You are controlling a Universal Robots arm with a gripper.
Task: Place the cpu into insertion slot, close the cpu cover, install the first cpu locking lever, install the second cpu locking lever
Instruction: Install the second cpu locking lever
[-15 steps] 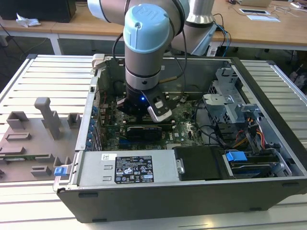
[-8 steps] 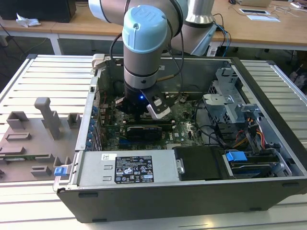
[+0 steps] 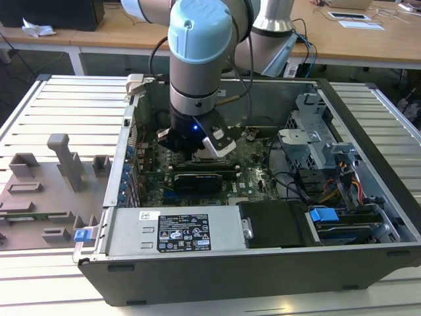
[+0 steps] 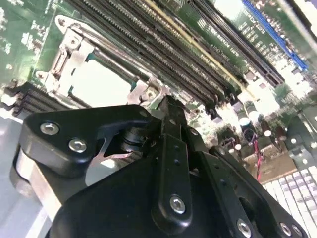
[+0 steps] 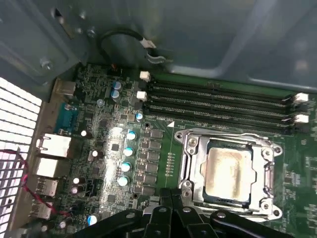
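Your end effector [image 5: 171,198], shut with nothing in it, hangs just beside the cover [image 5: 190,148] in the first wrist view's lower middle, where the cpu [image 5: 228,171] already sits in the slot [image 5: 213,196], likely ready for locking.

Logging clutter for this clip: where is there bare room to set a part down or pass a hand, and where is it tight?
Bare: the slatted table beyond the grey fixture blocks, at the exterior view's left, and its strip right of the computer case. Tight: inside the case, where the gripper sits beside the cpu under the cpu cover, next to the memory slots; drive cables crowd the right.
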